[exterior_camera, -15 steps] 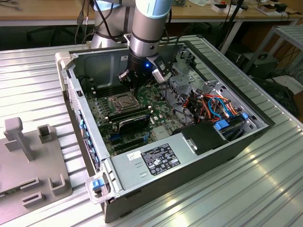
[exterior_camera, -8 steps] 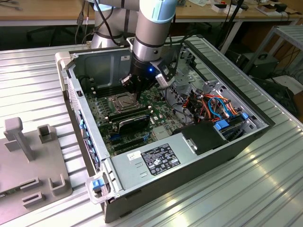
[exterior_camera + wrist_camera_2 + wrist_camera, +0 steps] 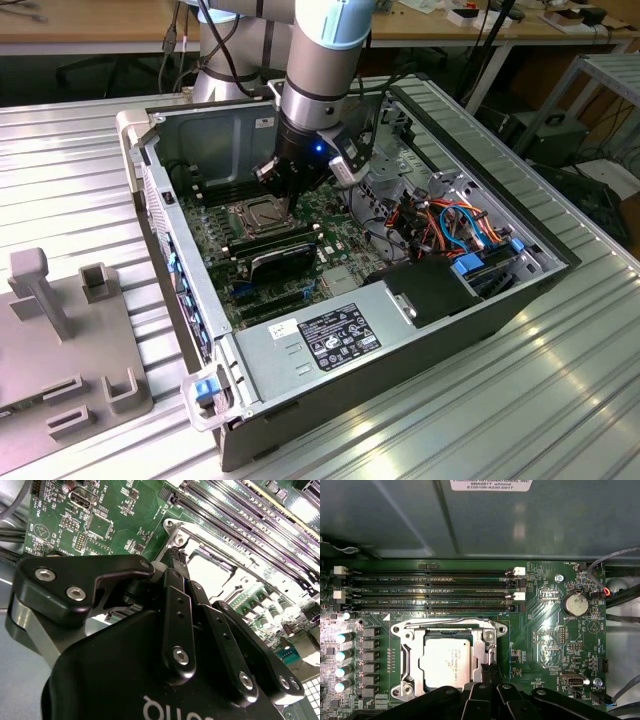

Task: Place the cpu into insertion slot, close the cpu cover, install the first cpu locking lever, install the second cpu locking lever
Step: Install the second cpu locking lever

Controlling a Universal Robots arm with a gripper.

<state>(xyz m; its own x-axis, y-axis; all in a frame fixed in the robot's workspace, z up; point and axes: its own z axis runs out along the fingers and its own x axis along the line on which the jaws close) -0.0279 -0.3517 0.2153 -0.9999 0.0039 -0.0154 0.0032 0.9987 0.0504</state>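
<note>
From my seat, the gripper [image 3: 490,672] covers the near edge of the cpu [image 3: 445,662] and of the cpu cover [image 3: 479,645] in the first wrist view, so I can't see that side of the socket. In the second wrist view the black fingers [image 3: 177,615] hide most of the cover [image 3: 200,542], and I cannot tell whether they touch it. In the exterior view the arm [image 3: 320,80] blocks part of the socket [image 3: 255,213], and the levers are too small to judge.

The cpu [image 3: 447,661] lies in the insertion slot [image 3: 410,690], beside 4 memory slots [image 3: 430,587].
</note>
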